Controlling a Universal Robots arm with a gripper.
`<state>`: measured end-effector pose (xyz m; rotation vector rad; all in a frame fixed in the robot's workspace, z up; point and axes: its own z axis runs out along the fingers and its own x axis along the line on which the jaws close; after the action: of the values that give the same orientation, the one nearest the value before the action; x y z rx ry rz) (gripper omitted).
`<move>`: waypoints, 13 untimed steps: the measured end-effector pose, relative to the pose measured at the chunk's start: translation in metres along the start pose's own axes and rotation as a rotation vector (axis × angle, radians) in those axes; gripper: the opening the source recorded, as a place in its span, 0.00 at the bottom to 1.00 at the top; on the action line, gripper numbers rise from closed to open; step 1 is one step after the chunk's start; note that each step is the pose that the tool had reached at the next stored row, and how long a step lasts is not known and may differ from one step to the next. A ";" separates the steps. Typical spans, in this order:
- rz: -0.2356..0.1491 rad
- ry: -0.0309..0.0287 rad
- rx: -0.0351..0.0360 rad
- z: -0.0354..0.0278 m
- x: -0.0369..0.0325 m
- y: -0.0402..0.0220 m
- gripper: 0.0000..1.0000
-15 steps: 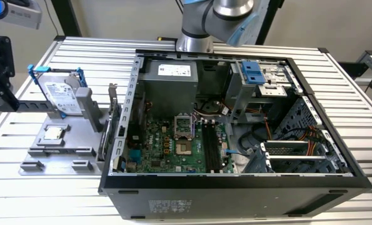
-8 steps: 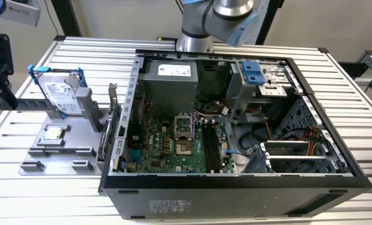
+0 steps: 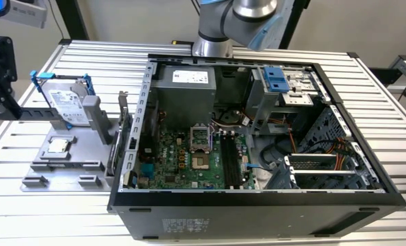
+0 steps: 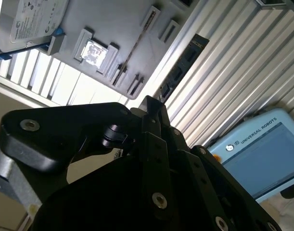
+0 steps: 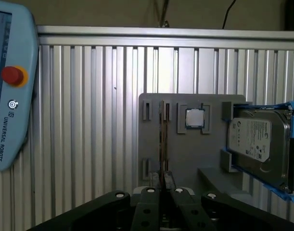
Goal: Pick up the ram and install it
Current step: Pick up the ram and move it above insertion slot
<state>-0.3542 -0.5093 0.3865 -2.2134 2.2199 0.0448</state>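
The robot arm [image 3: 237, 20] carries its tool [image 5: 162, 182] [image 4: 150, 108] closed on a ram stick. In both wrist views another ram stick stands on edge in a grey fixture [image 5: 185, 156]. A processor chip [image 5: 195, 118] lies between the ram and a hard drive [image 5: 257, 142] in a blue frame. A teach pendant [image 5: 7, 96] rests on the slatted counter [image 5: 89, 120]. In the exterior view the fixture sits at nine o'clock from the open computer case [image 3: 257, 207], the chip at six o'clock from the drive. The motherboard [image 3: 178, 166] shows its black slots [image 3: 228, 159].
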 end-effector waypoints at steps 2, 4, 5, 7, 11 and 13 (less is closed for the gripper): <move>0.000 0.0001 -0.0003 -0.0001 0.0000 -0.0053 0.00; 0.000 0.0000 -0.0005 -0.0002 0.0000 -0.0104 0.00; 0.000 0.0000 -0.0005 -0.0002 0.0000 -0.0126 0.00; 0.000 0.0000 -0.0006 -0.0002 0.0000 -0.0171 0.00; 0.000 0.0001 -0.0011 -0.0004 -0.0001 -0.0256 0.00; 0.000 0.0000 -0.0012 -0.0004 -0.0001 -0.0288 0.00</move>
<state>-0.3253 -0.5093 0.3864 -2.2141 2.2203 0.0461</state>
